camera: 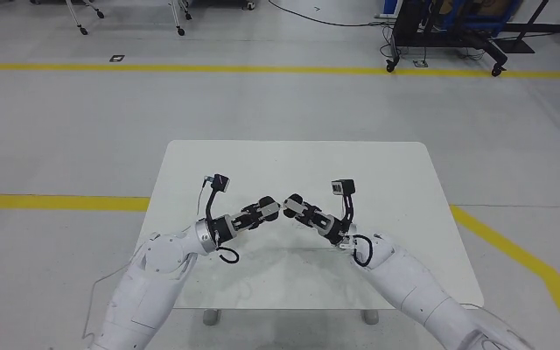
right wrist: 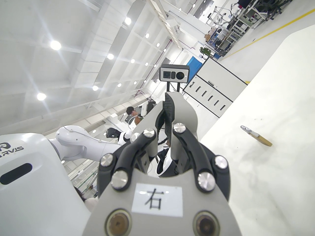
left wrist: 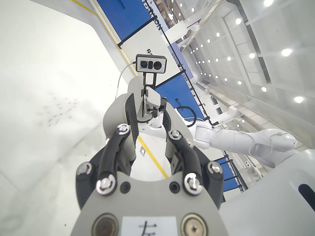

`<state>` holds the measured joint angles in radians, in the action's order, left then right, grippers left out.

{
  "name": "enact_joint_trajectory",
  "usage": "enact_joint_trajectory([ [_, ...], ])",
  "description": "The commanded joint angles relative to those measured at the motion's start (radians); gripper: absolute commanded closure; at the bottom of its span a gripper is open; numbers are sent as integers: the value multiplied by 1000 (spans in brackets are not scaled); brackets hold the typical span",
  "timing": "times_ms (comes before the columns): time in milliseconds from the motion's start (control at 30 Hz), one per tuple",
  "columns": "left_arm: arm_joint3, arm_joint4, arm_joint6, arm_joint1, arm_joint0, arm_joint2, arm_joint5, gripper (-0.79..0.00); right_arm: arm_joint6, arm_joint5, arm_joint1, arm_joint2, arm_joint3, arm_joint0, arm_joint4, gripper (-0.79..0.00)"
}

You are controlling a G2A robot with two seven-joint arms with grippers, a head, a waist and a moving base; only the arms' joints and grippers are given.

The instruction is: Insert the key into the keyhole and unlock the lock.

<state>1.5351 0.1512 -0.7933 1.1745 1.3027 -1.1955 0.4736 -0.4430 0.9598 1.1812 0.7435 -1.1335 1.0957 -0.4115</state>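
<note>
left gripper [left wrist: 147,100] jaws apart, right gripper [right wrist: 169,99] jaws pressed together — I'd ease the open one squarely over the padlock [right wrist: 256,136] on the desk [right wrist: 283,79] first.

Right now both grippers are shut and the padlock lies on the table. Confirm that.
Not quite. The left gripper is open, its jaws standing well apart, as the left wrist view shows. The rest holds: the right gripper is shut, and the padlock lies on the table.
</note>
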Motion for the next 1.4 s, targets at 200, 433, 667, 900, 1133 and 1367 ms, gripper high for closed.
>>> enact_joint_trajectory([
  [200,-2,-21,12,-2,-4,8,-1,-179,-3,-25,-1,32,-29,22,42,0],
  [433,-2,-28,20,-5,-4,8,4,-120,11,-32,0,60,-36,40,70,0],
  [667,-3,-59,24,-8,-5,12,4,-58,11,-43,4,75,-34,49,90,0],
  [900,-2,-74,30,-10,-6,15,-6,0,8,-36,9,89,-28,53,111,0],
  [1133,-1,-85,32,-14,-6,15,1,0,2,-42,8,113,-37,65,119,-785],
  [1367,7,-160,51,-18,-4,15,40,0,2,-42,8,113,-37,65,119,-785],
])
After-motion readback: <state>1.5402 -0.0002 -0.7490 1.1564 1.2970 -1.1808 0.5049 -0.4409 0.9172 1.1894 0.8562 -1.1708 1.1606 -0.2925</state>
